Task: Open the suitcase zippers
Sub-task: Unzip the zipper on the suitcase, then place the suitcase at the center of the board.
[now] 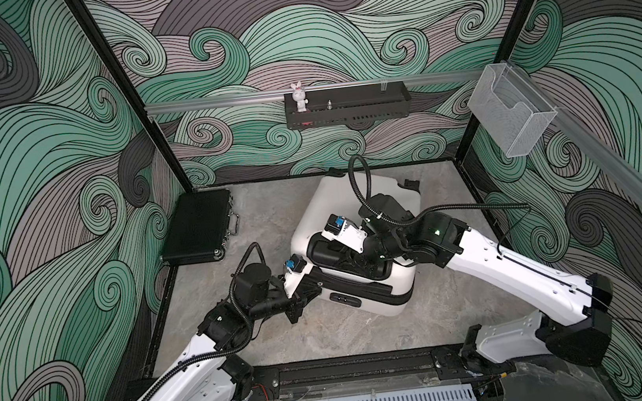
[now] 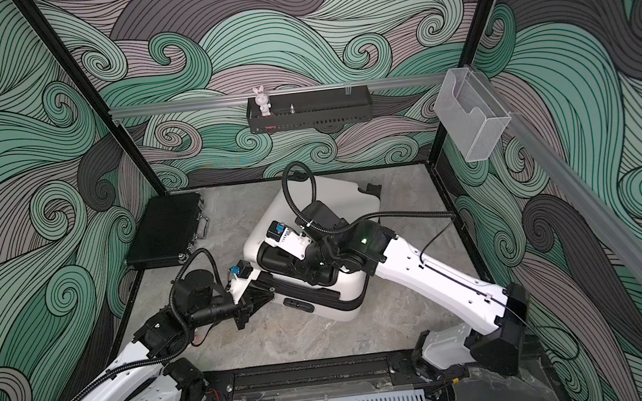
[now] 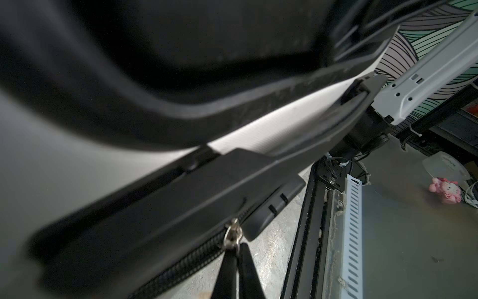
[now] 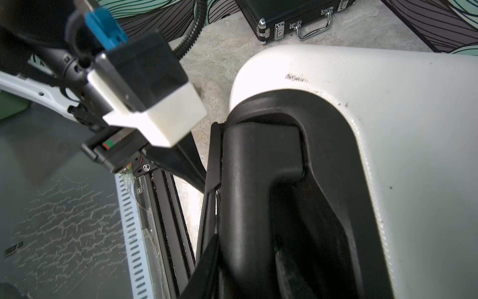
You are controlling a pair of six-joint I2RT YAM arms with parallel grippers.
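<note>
The white hard-shell suitcase [image 1: 336, 208] lies flat in the middle of the grey worktop [image 1: 326, 332], nearer the back edge and angled to it. The left gripper [image 3: 238, 248] is pinched fully closed on a small silver zipper pull [image 3: 232, 236] on the black zippers [image 3: 181, 264] at the case's front-left corner. The right gripper [image 1: 348, 254] reaches into the black recessed panel, jaws partly apart astride the carry handle [image 4: 258, 168] and gripping it. A black briefcase [image 1: 199, 225] sits in the back-left corner.
</note>
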